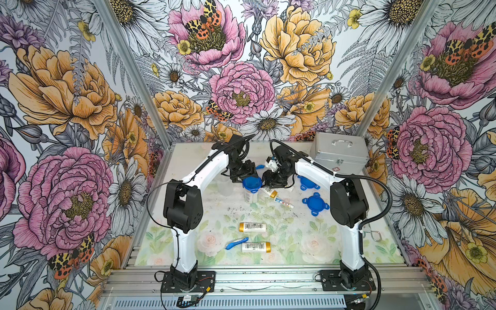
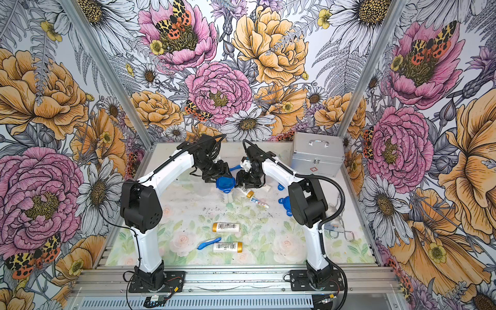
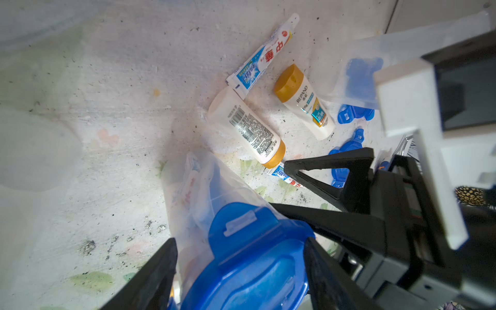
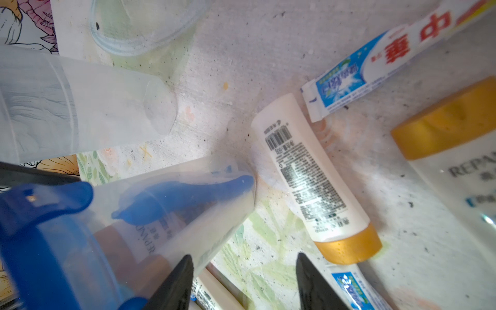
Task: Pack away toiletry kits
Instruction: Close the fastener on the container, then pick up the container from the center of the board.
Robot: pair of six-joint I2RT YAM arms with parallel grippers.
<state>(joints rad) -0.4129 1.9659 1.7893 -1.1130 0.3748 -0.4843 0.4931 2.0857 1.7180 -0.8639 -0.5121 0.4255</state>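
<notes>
Left wrist view: we see the left gripper straddling the blue four-tabbed plastic lid, which sits on the clear plastic cup. It has one black finger on each side, spread wide; we cannot tell if they press on it. The right gripper has its fingers apart with table and part of a white labelled bottle in view between them, and one finger is just beside the cup wall. Through the wall we make out a blue toothbrush and a white labelled bottle inside. In both top views the lidded cup stands mid-table toward the back, between the two grippers. Just beside it lie a white gold-capped bottle and a small white-blue toothpaste tube. Two loose blue lids sit to its right. Near the front edge we see two more gold-capped bottles lying flat, with a second blue toothbrush just beside the nearer one. A silver metal case stands closed at the back right corner.
</notes>
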